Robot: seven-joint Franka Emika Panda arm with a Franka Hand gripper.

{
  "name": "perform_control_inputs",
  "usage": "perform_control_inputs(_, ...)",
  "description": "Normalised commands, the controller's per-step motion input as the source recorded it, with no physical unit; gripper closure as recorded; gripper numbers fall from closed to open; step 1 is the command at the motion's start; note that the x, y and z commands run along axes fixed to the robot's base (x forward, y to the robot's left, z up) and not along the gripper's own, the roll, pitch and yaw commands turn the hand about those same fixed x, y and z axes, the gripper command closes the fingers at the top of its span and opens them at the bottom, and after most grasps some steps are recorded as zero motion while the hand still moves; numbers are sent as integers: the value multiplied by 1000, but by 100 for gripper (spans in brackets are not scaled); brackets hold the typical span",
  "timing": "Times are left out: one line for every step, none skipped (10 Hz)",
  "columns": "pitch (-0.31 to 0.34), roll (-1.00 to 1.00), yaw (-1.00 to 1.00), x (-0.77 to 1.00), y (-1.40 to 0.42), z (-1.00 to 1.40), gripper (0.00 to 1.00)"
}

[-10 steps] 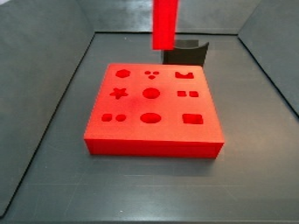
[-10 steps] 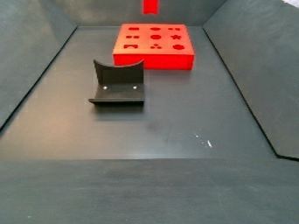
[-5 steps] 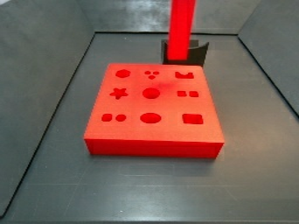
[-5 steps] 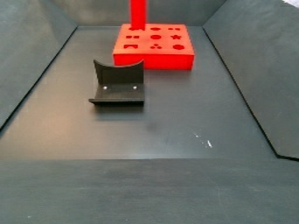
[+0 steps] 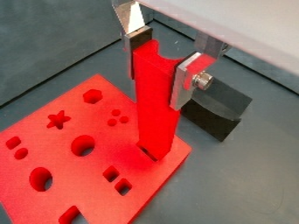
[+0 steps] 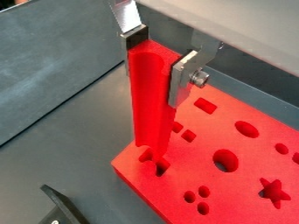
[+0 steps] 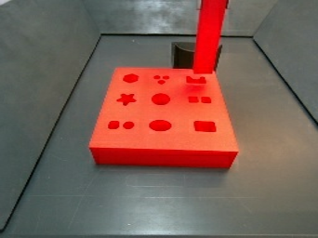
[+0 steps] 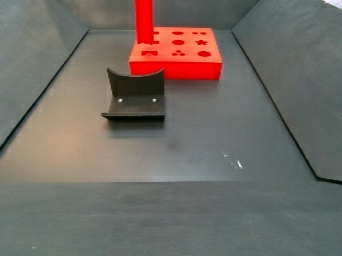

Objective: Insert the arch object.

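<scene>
The arch object, a long bright red bar (image 5: 155,105), hangs upright in my gripper (image 5: 162,61), which is shut on its upper end; it shows the same in a wrist view (image 6: 149,96) with the gripper (image 6: 159,61). Both silver fingers (image 5: 187,80) press its sides. In one side view the fingertips just show at the top edge; in the other the gripper is out of frame. The bar's lower end stands at a corner of the red board (image 7: 162,116), by the arch-shaped hole (image 7: 196,81). I cannot tell whether it touches the board.
The board (image 6: 233,166) has several shaped holes: star, rounds, squares. The dark fixture (image 8: 134,95) stands on the grey floor away from the board, also in a side view (image 7: 184,51) and a wrist view (image 5: 222,109). Sloped grey walls ring the floor.
The bar has moved sideways from in front of the fixture to the board's corner by the arch-shaped hole, and has come lower. The gripper stays shut on it.
</scene>
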Motion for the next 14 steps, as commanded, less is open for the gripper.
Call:
perform_control_inputs(-39, -50, 0, 111, 37, -197, 100)
perform_control_inputs(-27, -36, 0, 106, 3, -169, 100)
perform_control_inputs(-26, -17, 0, 63, 29, -186, 100)
perform_control_inputs(-21, -17, 0, 6, 26, -169, 100)
perform_control_inputs(-24, -56, 0, -17, 23, -114, 100)
perform_control_inputs(-26, -116, 0, -89, 71, 0, 100)
perform_control_inputs(-23, -94, 0, -14, 9, 0, 100)
perform_control_inputs(-31, -89, 66, 0, 3, -66, 100)
perform_control_inputs(-36, -90, 63, -31, 26, -89, 100)
perform_control_inputs(-33, -77, 40, -80, 14, -74, 100)
perform_control_inputs(-20, -50, 34, 0, 0, -37, 100)
perform_control_inputs(-13, -26, 31, 0, 9, -66, 100)
perform_control_inputs(-10, -6, 43, 0, 6, -91, 100)
perform_control_inputs(-6, 0, 74, 0, 43, -143, 100)
